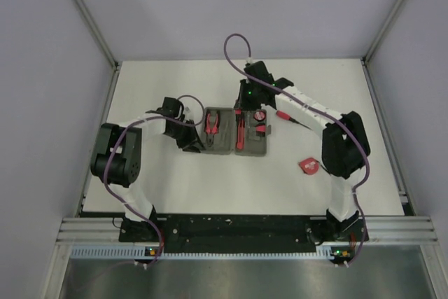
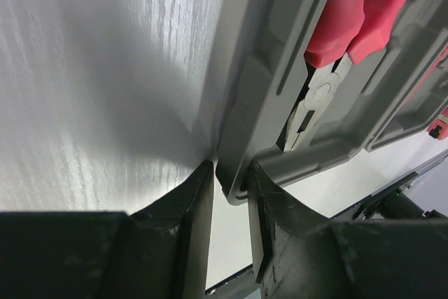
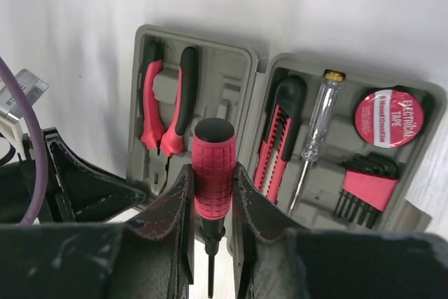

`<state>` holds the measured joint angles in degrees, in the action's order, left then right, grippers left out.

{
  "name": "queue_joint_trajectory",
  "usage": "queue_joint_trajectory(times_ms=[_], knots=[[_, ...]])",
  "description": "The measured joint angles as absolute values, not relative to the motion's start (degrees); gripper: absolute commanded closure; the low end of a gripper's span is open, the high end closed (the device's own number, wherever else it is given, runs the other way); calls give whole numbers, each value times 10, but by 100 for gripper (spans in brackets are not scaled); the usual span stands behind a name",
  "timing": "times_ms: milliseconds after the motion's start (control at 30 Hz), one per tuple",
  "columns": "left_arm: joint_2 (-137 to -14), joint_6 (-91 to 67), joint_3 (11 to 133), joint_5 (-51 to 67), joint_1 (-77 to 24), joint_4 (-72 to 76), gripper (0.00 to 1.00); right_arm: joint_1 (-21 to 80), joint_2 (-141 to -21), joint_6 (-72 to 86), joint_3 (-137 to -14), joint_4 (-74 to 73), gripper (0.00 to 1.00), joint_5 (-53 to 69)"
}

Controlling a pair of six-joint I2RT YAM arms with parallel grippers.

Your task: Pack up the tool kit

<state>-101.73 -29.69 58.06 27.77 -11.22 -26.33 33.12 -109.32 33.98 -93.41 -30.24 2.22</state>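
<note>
Nearest the bases, tape measure lies loose on the table, near-right of the open case and apart from it. Left gripper is at the case's left edge, jaws narrowed onto the rim from either side; looks like a pinch to steady it. Inside the case, pliers are seated in the left half and the knife in the right half. A second screwdriver lies just right of the case, beside the right arm. Furthest out, right gripper hovers over the case's far side, clamped on the red screwdriver handle, black cap toward the case, shaft running back between the fingers. Key relation: the bare recess beside the pliers lies straight ahead of this gripper, and its length seems roughly parallel to the tool's axis. Right arm is nearer, so probably lower in with little turning.
</note>
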Motion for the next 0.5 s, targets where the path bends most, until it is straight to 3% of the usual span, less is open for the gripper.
queue_joint_trajectory(times_ms=[167, 500], knots=[[-1005, -303, 556, 283, -126, -258, 72, 356, -1140, 344, -952, -296, 100, 22], [-952, -303, 551, 256, -144, -296, 57, 369, -1182, 361, -990, -283, 100, 13]])
